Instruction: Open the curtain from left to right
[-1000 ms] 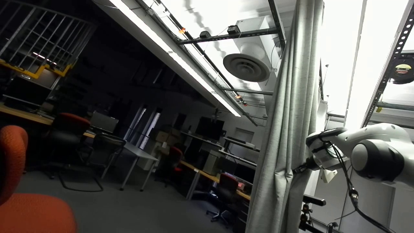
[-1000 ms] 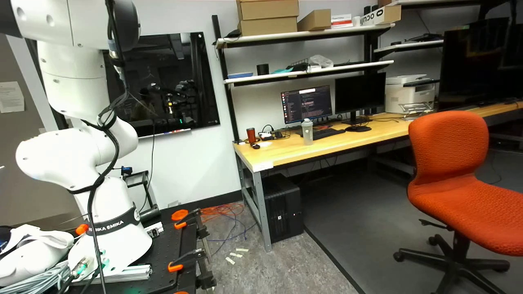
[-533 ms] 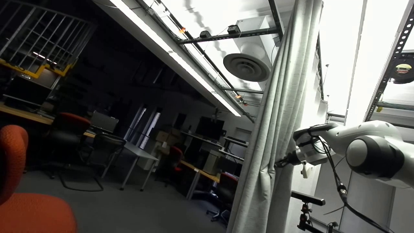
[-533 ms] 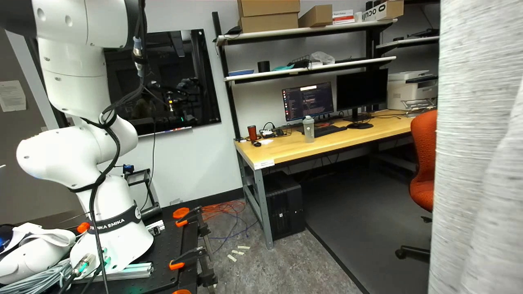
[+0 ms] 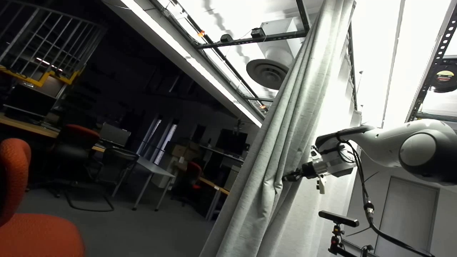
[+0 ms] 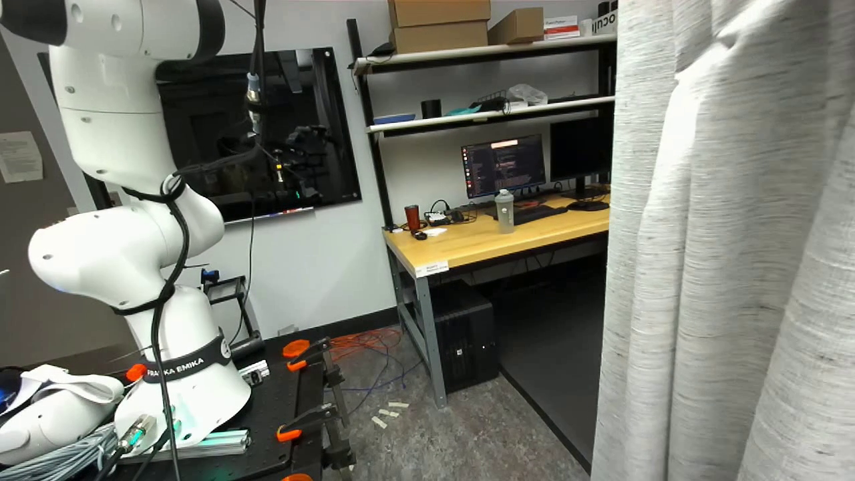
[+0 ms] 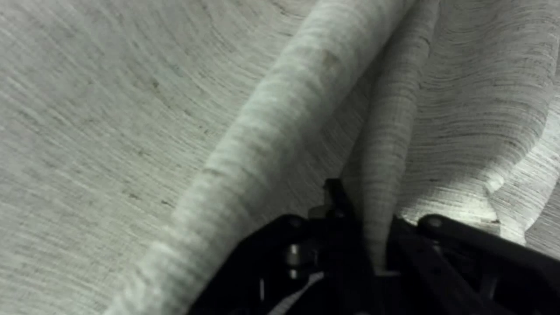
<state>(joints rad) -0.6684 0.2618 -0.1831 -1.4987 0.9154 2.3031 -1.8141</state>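
The curtain (image 5: 255, 178), pale grey-white with fine ribbing, slants down from the ceiling in an exterior view and bunches into folds where it is pulled. At that pinch point my gripper (image 5: 288, 176) is shut on the cloth. Much of the right side of an exterior view is taken up by the curtain (image 6: 708, 280), close to the camera; the gripper is out of sight there. In the wrist view, a narrow fold of curtain (image 7: 385, 144) runs down between the dark fingers of the gripper (image 7: 366, 201). The fingertip ends are partly hidden by fabric and shadow.
A camera on a stand (image 5: 338, 218) is below the arm. A cable (image 5: 366, 200) hangs from the wrist. Beyond the curtain are a wooden desk (image 6: 454, 250) and shelves (image 6: 491, 53). An orange chair (image 5: 39, 232) stands at the lower left.
Gripper and gathered cloth have moved left in an exterior view, slanting the curtain more. In an exterior view, the curtain has come in from the right edge, now covering the chair.
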